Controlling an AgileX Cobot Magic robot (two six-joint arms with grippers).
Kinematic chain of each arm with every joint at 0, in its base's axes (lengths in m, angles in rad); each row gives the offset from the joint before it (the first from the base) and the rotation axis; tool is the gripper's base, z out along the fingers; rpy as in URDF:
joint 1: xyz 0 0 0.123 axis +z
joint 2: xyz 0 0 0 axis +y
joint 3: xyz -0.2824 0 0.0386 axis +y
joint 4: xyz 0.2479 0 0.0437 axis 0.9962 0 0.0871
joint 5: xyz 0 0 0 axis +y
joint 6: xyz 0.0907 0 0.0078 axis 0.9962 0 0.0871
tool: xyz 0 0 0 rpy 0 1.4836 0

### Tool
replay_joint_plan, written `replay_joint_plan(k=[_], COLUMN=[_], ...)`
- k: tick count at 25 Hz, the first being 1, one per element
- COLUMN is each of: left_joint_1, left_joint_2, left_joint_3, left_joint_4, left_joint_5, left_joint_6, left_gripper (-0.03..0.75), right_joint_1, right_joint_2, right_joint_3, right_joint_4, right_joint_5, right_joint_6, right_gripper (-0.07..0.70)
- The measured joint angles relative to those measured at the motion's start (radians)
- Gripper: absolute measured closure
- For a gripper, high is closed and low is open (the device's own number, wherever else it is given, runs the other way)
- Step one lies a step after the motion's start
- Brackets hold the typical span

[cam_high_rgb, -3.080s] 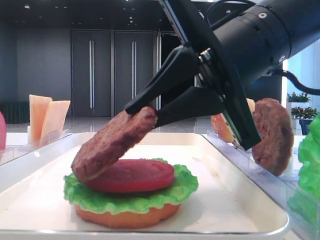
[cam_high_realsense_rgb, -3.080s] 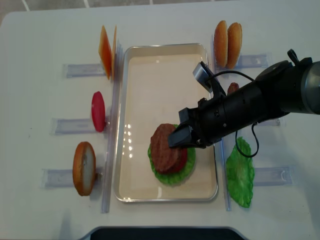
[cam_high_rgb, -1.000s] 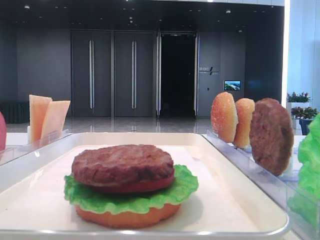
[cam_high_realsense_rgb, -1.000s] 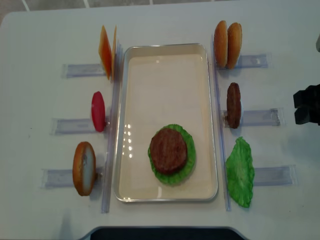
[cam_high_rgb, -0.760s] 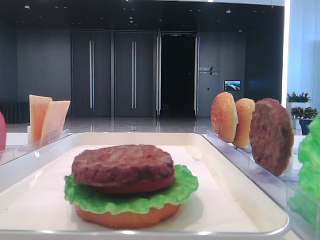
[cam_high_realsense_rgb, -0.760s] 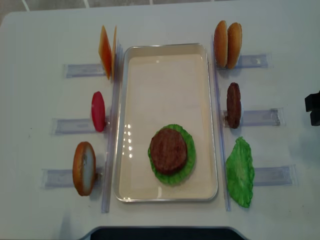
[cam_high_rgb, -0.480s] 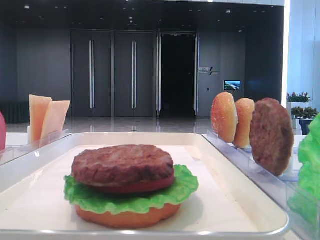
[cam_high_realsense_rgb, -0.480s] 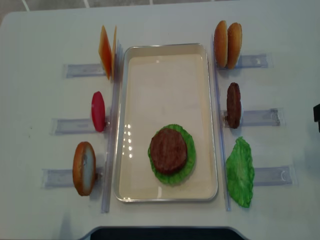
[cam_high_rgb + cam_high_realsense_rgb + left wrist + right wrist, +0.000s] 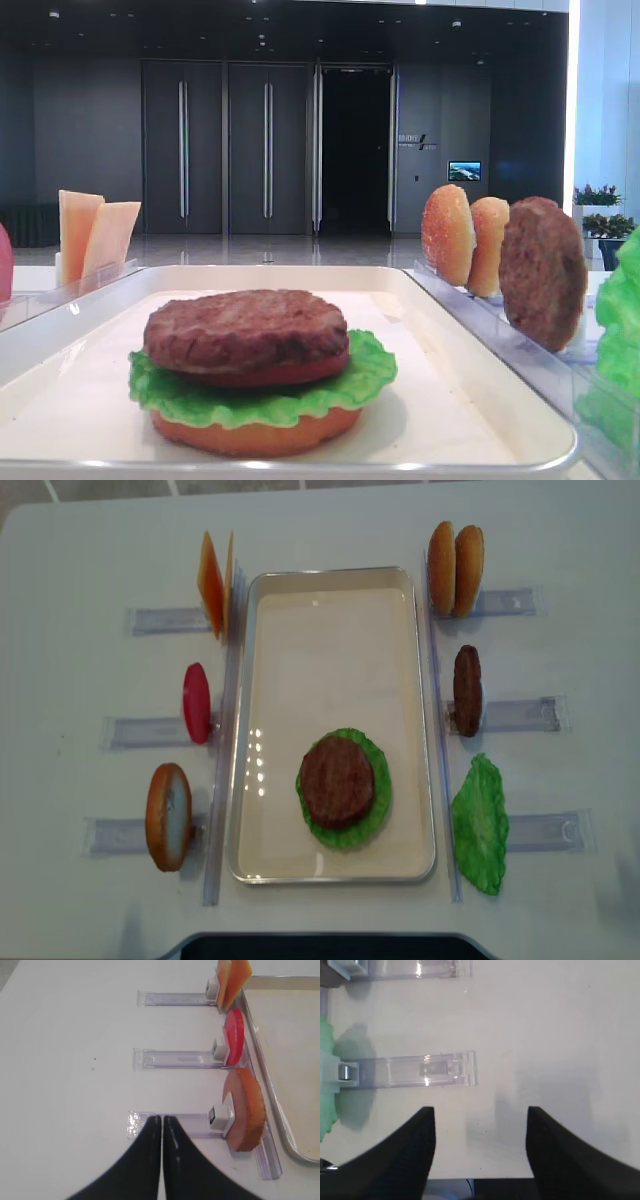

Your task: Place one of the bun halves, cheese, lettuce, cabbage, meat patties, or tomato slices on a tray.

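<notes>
- A patty [image 9: 246,330] tops the stack in the tray [image 9: 335,865], lying on a tomato slice [image 9: 290,370], lettuce [image 9: 262,398] and a bun half [image 9: 255,436], at the near end.
- Beside the tray stand a spare patty [image 9: 467,690], a loose lettuce leaf [image 9: 480,824], two buns [image 9: 455,567], cheese [image 9: 212,582], another tomato [image 9: 196,702] and a bun [image 9: 167,816].
- The right gripper [image 9: 480,1150] hangs over bare table [image 9: 555,1035] near a clear holder [image 9: 415,1070], jaws apart, holding nothing.
- The left gripper [image 9: 162,1125] has its fingers pressed together, empty.

Upright bun halves [image 9: 455,555] and patty [image 9: 467,690] flank the tray [image 9: 330,660], open above.
</notes>
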Motion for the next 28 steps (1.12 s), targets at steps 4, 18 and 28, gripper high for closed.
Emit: replay_joint_plan(k=[4,18,28], left_joint_1=[0.000,0.000,0.000], left_joint_2=[0.000,0.000,0.000], left_joint_3=[0.000,0.000,0.000], left_joint_4=[0.000,0.000,0.000], left_joint_5=[0.000,0.000,0.000], left_joint_6=[0.000,0.000,0.000], left_gripper=[0.715,0.715,0.715], right_joint_1=[0.000,0.015,0.015], right_joint_2=[-0.116,-0.466,-0.549], right_joint_3=[0.006,0.025,0.026], right_joint_4=[-0.001,-0.064,-0.064], right_joint_5=[0.034,0.029,0.030], right_joint_6=[0.000,0.073,0.074], right_gripper=[0.216,0.216,0.216])
